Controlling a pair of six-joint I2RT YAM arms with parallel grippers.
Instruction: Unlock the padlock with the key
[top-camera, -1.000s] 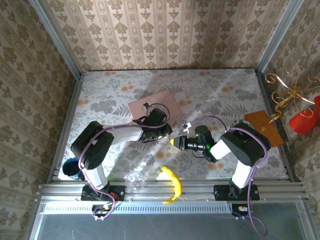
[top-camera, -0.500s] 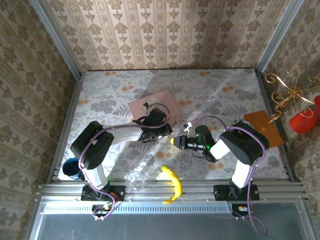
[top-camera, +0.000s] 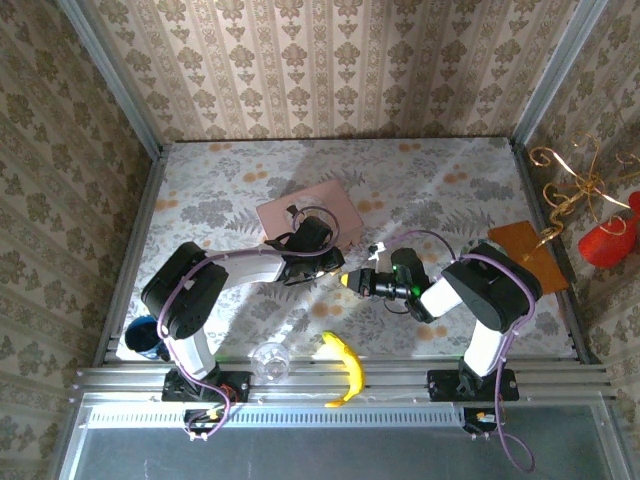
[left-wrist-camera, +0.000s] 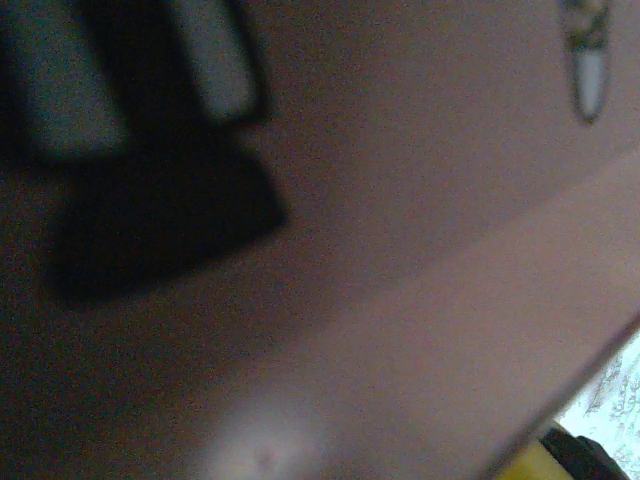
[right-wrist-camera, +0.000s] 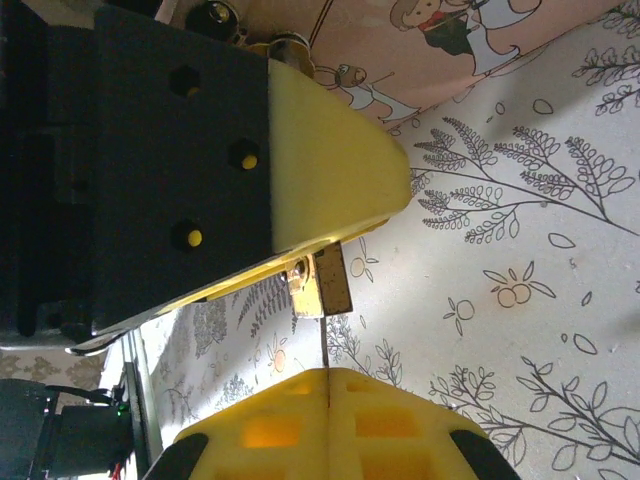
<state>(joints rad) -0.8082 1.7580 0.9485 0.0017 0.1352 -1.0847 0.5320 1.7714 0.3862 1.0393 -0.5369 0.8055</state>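
Right claw (right-wrist-camera: 327, 372): clenched, blocky yellow fingers pinching the key (right-wrist-camera: 324, 350), a thin dark sliver.
Left claw (top-camera: 333, 265): grasping the padlock (right-wrist-camera: 322, 284) under a smooth yellow wedge finger (right-wrist-camera: 330, 170) on a black mount.
Padlock: small brass block, key tip at its lower edge, above the floral cloth (right-wrist-camera: 520, 250), near the pink tin (right-wrist-camera: 440, 40).
Right wrist view: padlock and key sharp, close up.
Left wrist view: blurred pink tin surface.
Top view: both claws meet mid-table; padlock and key too small to tell.
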